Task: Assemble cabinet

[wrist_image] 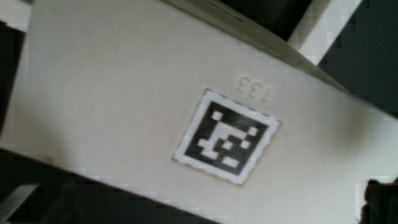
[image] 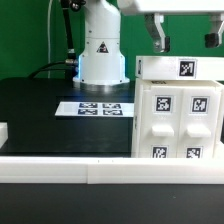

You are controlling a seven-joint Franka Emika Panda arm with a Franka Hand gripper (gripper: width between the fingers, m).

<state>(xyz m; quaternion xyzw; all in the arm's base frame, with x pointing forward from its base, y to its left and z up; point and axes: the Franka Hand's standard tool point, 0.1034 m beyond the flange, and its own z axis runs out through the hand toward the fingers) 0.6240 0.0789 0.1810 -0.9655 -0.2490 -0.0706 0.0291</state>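
exterior view, far left edge: small white block (image: 3, 130) on the black table (image: 40, 110), cut off by the frame. along the front: long white rail (image: 60, 170), spanning the full width. centre: marker board (image: 100, 107) flat on the table, several tags on it, just in front of the white robot base (image: 100, 50). black cable (image: 66, 35) beside the base on the exterior view's left, green backdrop (image: 25, 30) behind. right of the marker board: cabinet (image: 175, 110), upright on the table at the exterior view's right, running out of frame on that side. front face close behind the rail; can't tell if touching. one tag (image: 186, 68) on the top slab's front edge, four more on the recessed panels below. top right: gripper (image: 185, 40) hovering directly over the cabinet, fingers (image: 158, 38) spread wide apart, pointing down, nothing clamped between them. looks like a thin gap between fingertips and cabinet top, so no contact. wrist view: mostly filled by a flat white face of the cabinet (wrist_image: 107, 110), seen tilted. single square tag (wrist_image: 228, 138) on it, small embossed mark (wrist_image: 249, 88) just beside the tag. dark blurred patch (wrist_image: 377, 200) in one corner, can't tell what. darker gaps past the white face's edges, too blurred to identify.
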